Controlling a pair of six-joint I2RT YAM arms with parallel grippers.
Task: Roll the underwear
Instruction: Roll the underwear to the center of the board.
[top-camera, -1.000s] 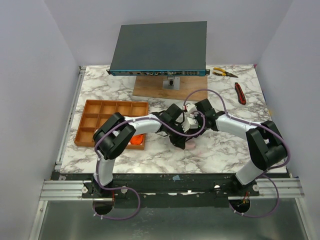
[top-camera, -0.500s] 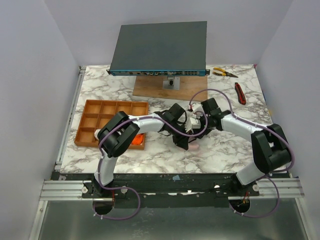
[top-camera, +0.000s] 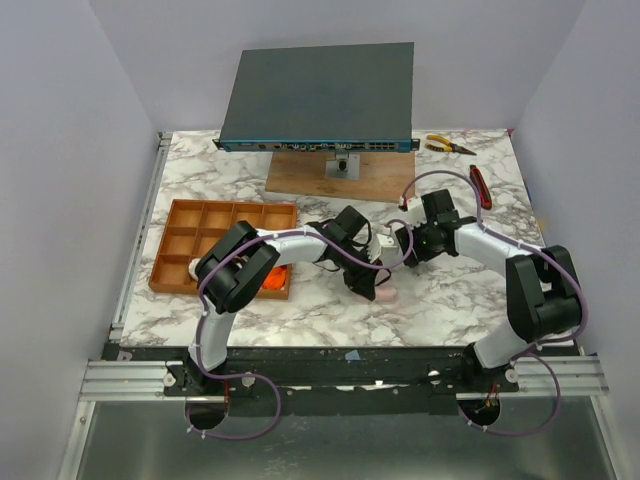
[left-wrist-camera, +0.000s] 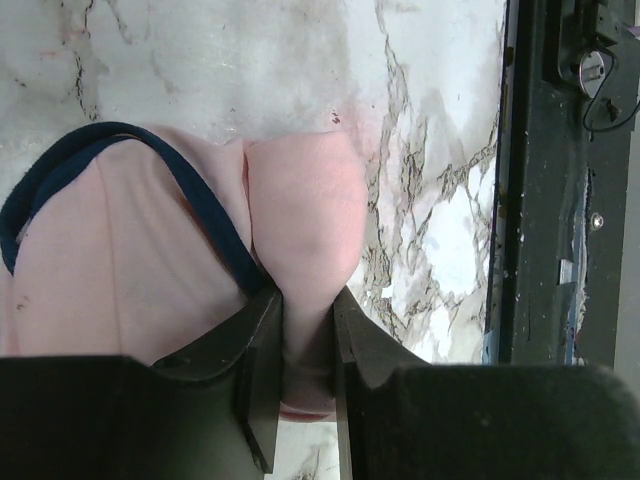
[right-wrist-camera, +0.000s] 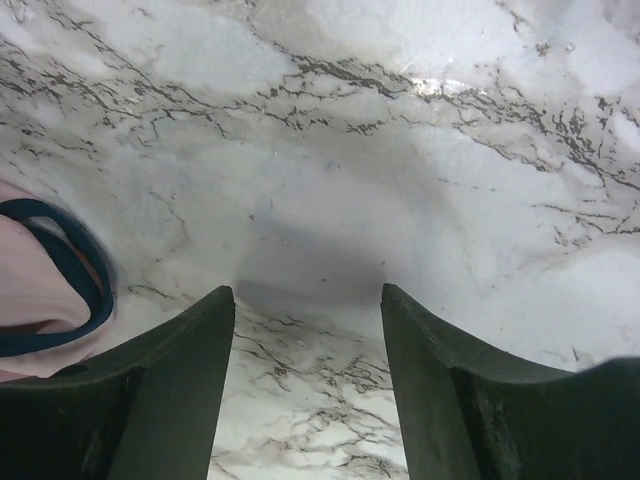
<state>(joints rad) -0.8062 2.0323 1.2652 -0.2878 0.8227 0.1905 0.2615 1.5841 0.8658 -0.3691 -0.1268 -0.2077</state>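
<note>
Pale pink underwear with dark blue edging (left-wrist-camera: 150, 290) lies on the marble in front of the arms, showing as a small pink bit (top-camera: 386, 294) in the top view. My left gripper (left-wrist-camera: 307, 300) is shut on a bunched fold of it, down at the cloth (top-camera: 366, 282). My right gripper (right-wrist-camera: 305, 292) is open and empty over bare marble, just right of the garment (right-wrist-camera: 35, 290), and in the top view it (top-camera: 402, 245) hangs a little behind and right of the left one. An orange piece of underwear (top-camera: 272, 282) sits in the tray's front right compartment.
The orange-brown compartment tray (top-camera: 215, 214) stands at the left. A dark network switch (top-camera: 318, 95) rests on a wooden board (top-camera: 300, 175) at the back. Yellow-handled pliers (top-camera: 448, 146) and a red-handled cutter (top-camera: 480, 186) lie at the back right. The table's front edge (left-wrist-camera: 520, 200) is close.
My right gripper has opened wider and drawn back to the right, away from the pink underwear. The left gripper has kept its grip and barely moved.
</note>
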